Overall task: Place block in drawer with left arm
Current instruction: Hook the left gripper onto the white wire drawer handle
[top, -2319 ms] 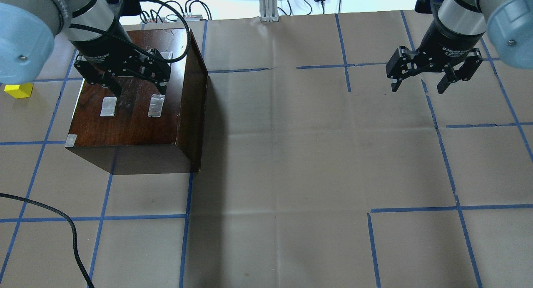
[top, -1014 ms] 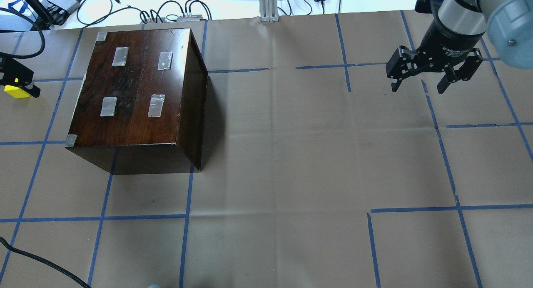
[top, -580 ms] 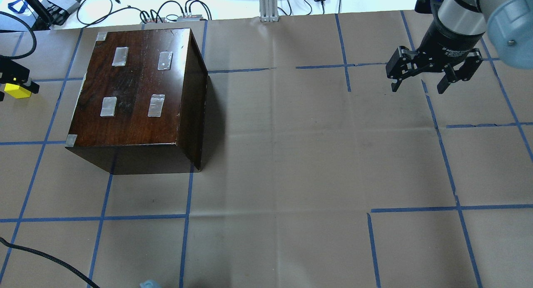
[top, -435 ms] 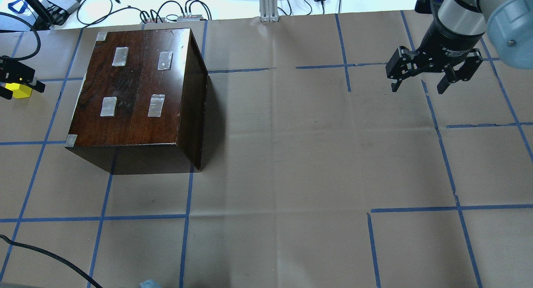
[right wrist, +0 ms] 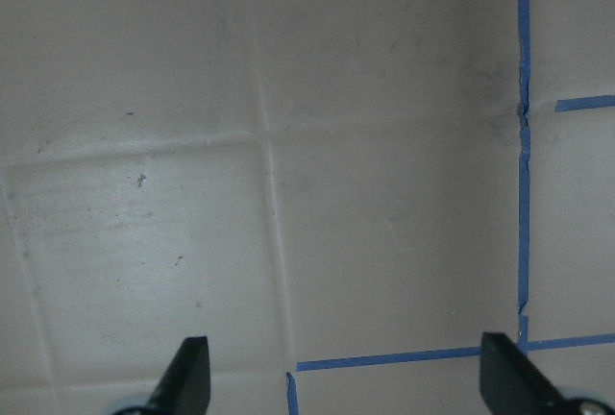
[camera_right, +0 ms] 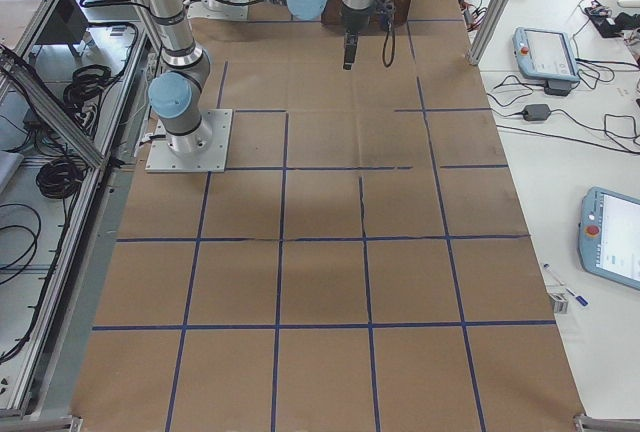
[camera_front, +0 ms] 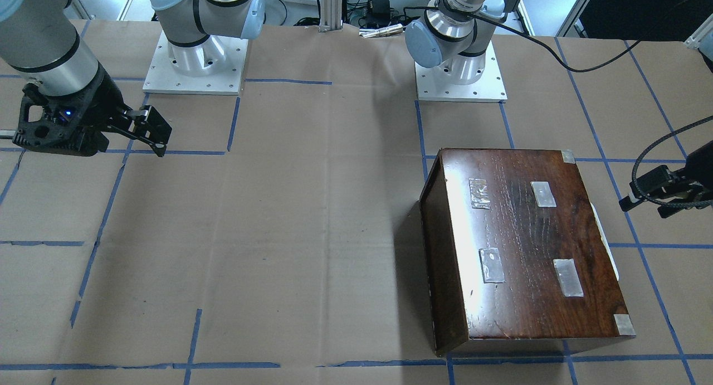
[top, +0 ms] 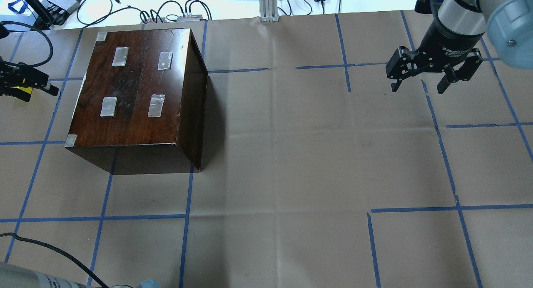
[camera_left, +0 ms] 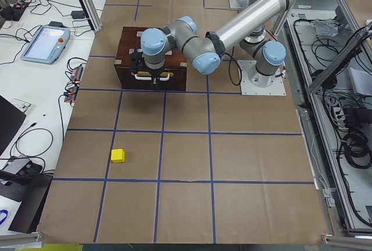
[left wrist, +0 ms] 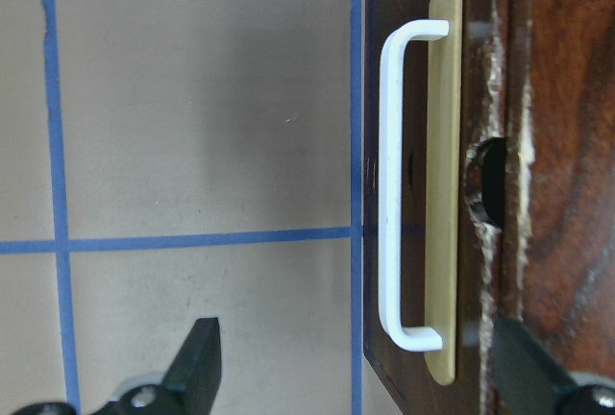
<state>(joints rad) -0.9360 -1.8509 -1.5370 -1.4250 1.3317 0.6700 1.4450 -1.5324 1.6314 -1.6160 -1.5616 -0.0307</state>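
The left gripper (left wrist: 360, 377) hangs before the dark box (top: 133, 88), jaws released wide and facing the white handle (left wrist: 389, 184) on the closed drawer (left wrist: 476, 69). The yellow block (camera_left: 118, 156) lies on the tabletop (top: 291, 154), apart from the box. The right gripper (top: 417, 89) hovers well away, jaws spread

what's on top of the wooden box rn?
Four silvery tape patches and two corner tape pieces on the wooden box. Its inside cannot be seen.
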